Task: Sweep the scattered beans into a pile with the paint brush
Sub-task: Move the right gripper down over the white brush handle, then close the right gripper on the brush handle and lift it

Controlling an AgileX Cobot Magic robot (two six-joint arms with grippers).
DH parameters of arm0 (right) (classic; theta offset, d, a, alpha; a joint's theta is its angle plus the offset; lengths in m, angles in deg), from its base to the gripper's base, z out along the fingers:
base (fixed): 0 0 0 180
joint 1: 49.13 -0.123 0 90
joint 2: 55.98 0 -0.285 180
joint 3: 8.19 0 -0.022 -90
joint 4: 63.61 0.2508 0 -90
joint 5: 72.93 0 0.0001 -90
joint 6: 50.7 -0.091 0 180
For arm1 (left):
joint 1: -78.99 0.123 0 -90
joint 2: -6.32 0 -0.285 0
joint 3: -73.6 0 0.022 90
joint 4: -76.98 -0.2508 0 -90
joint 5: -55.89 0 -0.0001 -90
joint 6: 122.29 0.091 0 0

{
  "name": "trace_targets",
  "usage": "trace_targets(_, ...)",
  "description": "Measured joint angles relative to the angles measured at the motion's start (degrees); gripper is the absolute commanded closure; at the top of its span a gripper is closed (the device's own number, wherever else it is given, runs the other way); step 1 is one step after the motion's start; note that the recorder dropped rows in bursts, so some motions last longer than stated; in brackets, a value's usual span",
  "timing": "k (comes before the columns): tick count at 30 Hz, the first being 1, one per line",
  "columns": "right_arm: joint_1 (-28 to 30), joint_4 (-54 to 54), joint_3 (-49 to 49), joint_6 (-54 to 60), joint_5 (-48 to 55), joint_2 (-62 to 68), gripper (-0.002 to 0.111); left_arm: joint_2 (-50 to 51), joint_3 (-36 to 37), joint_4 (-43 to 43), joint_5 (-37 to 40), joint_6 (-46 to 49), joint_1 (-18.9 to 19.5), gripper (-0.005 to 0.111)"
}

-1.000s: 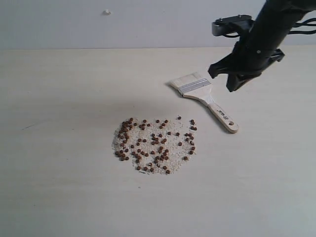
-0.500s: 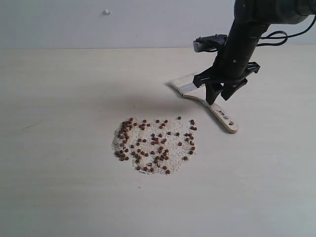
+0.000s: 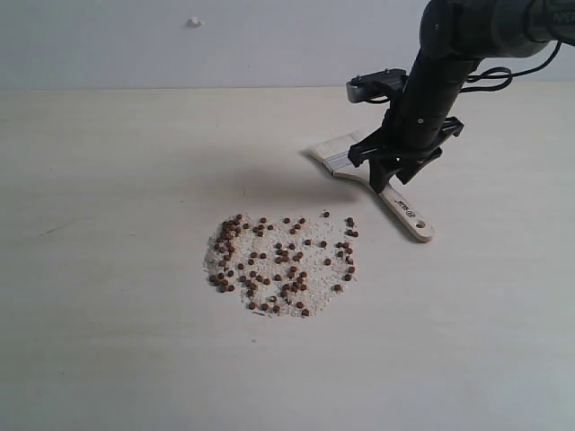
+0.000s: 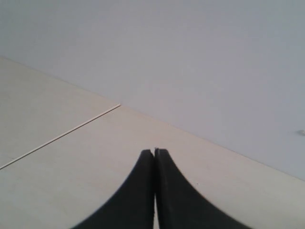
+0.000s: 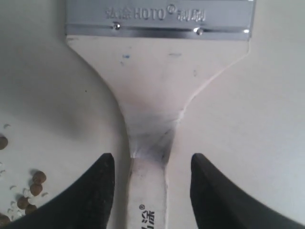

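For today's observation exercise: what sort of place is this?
Probably a robot test bench: bare pale tabletop, plain grey wall, and a black right gripper straddling a flat wooden-handled paint brush.

- paint brush (image 3: 344, 156): one.
- beans (image 3: 284, 259): several dozen, too small and too many to count exactly.
- Grippers: two, namely the left gripper (image 4: 154, 157) and the right gripper (image 5: 149, 187).

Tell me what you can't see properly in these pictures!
- Brush bristles: cut off by the right wrist view's edge.
- Brush's middle: hidden behind the right arm in the exterior view.
- Right fingers: bases cut off by the right wrist view's edge.
- Most beans: outside the right wrist view.
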Motion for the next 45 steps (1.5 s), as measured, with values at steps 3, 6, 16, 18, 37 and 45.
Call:
trace_targets(3,0.0,0.1,0.0,0.13,-0.2,0.23,0.061,0.0,0.0,0.0,0.0,0.0,0.0,0.107)
trace_targets(6,0.0,0.22,0.0,0.22,-0.34,0.44,0.061,0.0,0.0,0.0,0.0,0.0,0.0,0.107)
trace_targets(16,-0.12,0.56,0.0,0.36,-0.67,0.44,0.061,0.0,0.0,0.0,0.0,0.0,0.0,0.107)
trace_targets(18,-0.12,0.56,0.0,0.36,-0.67,0.54,0.061,0.0,0.0,0.0,0.0,0.0,0.0,0.107)
trace_targets(37,-0.12,0.56,0.61,0.36,0.06,2.49,0.061,0.0,0.0,0.0,0.0,0.0,0.0,0.107)
trace_targets(45,-0.33,-3.21,0.61,-2.17,-0.58,2.49,0.061,0.0,0.0,0.0,0.0,0.0,0.0,0.107)
